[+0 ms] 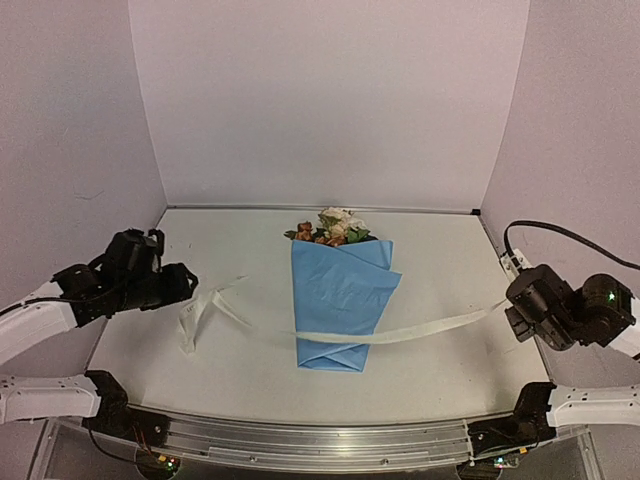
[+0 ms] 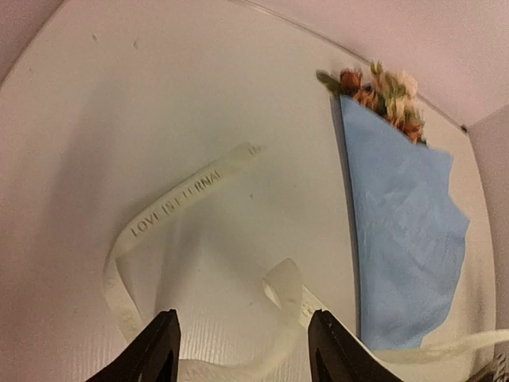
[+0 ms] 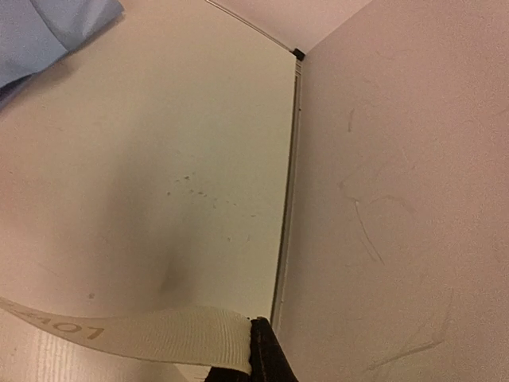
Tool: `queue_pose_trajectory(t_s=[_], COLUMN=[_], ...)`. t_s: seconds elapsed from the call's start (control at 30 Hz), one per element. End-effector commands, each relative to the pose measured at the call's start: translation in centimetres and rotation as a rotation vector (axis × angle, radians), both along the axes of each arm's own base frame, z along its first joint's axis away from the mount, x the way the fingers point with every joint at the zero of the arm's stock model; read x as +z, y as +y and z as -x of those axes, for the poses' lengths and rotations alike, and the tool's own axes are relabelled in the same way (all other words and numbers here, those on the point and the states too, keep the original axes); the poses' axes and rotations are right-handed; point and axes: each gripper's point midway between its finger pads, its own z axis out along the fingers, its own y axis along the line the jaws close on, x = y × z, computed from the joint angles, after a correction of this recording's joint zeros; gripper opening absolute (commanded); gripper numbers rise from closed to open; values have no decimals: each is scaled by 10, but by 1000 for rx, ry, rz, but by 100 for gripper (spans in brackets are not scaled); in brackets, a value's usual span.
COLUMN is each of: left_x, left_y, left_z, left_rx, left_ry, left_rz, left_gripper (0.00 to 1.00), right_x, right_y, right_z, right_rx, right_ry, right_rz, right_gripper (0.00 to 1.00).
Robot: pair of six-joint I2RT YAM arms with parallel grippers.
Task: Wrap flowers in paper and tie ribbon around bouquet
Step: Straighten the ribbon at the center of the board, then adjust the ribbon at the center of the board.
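bouquet (image 1: 340, 290) lies at the middle of the table (image 1: 230, 240) in the top view, the ribbon (image 1: 400, 335) crossing its lower part and reaching the right gripper (image 1: 512, 305). left wrist: the left gripper (image 2: 242, 322) stands open, gripping nothing, ribbon loops loose below. right wrist: fingers (image 3: 266, 358) pinched on the ribbon's end.

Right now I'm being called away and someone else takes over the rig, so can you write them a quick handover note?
Left end effector: open, holding nothing, above the loose looped end of the ribbon on the table.
Right end effector: shut on the ribbon's other end, near the table's right edge.
Flowers: wrapped in the light-blue paper, lying mid-table, blooms toward the far wall.
Done: wrapping; the ribbon crosses the cone's lower part.
Left: tie the ribbon; no knot or bow yet.
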Motion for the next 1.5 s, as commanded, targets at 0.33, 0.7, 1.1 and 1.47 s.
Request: queue_pose_trajectory(t_s=[0.33, 0.7, 1.1, 1.47], left_x=[-55, -126, -180, -83], left_y=[36, 47, 46, 110], left_z=[-18, -43, -48, -42], left_rx=[367, 366, 392, 648], left_ry=[192, 360, 481, 254], left_rz=[-128, -218, -190, -251], left_gripper=[71, 63, 40, 0], right_x=[20, 10, 1, 11], right_y=[-44, -35, -40, -43], right_z=[4, 2, 6, 3], right_rx=[-197, -178, -185, -187], right_ry=[-56, -14, -18, -31], right_rz=[118, 101, 73, 87], right_gripper=[0, 0, 0, 0])
